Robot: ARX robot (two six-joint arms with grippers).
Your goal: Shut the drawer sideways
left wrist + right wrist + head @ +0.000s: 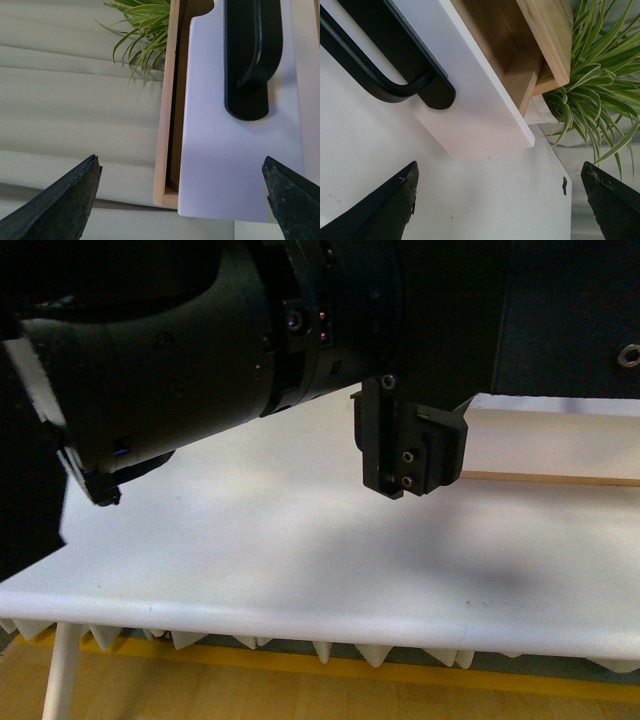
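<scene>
- The flat white-fronted drawer with pale wood sides [485, 125] sits at the far right edge of the white table [300, 560], right beside a green striped-leaf plant [600, 75].
- Not closed yet imo. The front stands clear of the light-wood cabinet [550, 35] and the wood side shows behind it, so the whole push is left.
- Left gripper [180, 161] and right gripper [499, 166] both have their fingers spread wide and hold nothing.
- The drawer's long axis follows the long black bar handle [252, 55], along the table's far edge. The front looks to face the grippers.
</scene>
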